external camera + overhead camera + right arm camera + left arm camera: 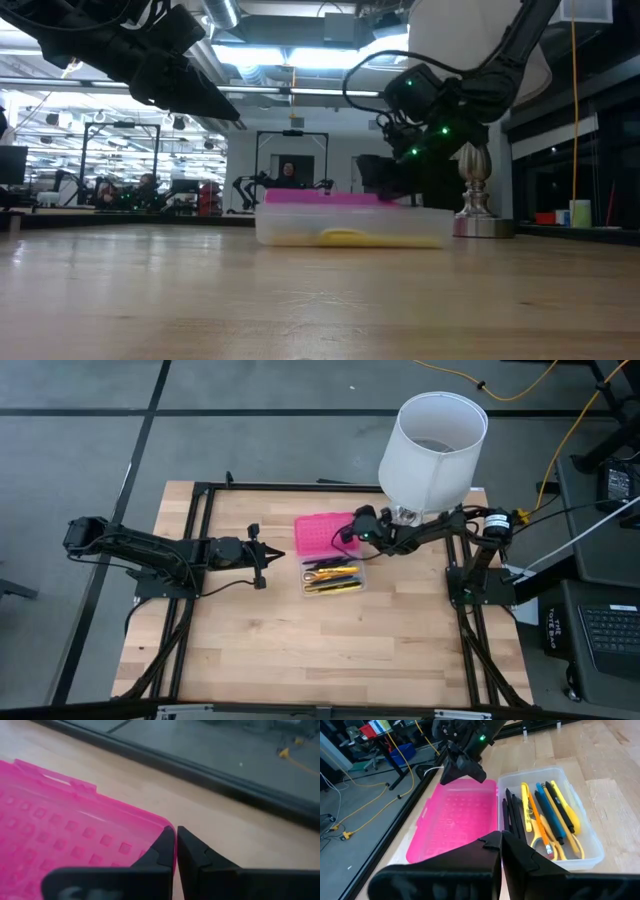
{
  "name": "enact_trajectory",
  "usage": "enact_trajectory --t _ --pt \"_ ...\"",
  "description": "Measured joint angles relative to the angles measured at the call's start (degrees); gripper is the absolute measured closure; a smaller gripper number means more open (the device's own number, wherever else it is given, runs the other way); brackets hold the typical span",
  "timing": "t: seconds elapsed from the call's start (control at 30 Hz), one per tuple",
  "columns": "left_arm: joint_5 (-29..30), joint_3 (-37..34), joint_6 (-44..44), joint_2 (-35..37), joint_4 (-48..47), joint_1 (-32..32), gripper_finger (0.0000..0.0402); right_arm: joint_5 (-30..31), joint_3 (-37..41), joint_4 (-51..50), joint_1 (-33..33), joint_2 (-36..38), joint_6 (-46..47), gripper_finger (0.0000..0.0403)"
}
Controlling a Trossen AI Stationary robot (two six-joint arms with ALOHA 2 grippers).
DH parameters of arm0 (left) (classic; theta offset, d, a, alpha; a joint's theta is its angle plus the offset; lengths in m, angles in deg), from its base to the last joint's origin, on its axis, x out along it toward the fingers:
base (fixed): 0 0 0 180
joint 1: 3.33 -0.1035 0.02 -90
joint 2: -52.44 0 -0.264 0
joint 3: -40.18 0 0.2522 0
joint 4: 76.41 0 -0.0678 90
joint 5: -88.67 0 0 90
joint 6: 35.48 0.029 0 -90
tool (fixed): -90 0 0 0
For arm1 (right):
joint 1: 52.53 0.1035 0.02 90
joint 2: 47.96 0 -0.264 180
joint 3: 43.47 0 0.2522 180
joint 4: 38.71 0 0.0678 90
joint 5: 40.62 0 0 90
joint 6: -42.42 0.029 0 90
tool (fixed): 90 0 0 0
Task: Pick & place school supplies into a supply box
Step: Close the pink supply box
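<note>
ridged pink lid [60,840]; slim pens [545,815] in clear tray [590,847].

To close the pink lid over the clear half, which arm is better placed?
The right. The right gripper, jaws shut, is already at the far edge of the pink lid. The left gripper, also shut, hangs apart, beside the clear half holding the supplies.
</note>
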Motion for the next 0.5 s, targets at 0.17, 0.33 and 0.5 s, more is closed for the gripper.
enact_trajectory --t 0.17,0.33,0.5 --pt "0.0 0.0 0.0 0.0 0.0 0.0 0.0396 4.2 -1.7 0.0 2.3 0.0 -2.9 0.0392" --pt "0.0 0.0 0.0 0.0 0.0 0.0 0.0397 9.4 -1.9 -0.2 4.5 0.0 -4.0 0.0392" --pt "0.0 0.0 0.0 0.0 0.0 0.0 0.0400 14.4 -1.9 -0.2 6.3 0.0 -4.5 0.0392"
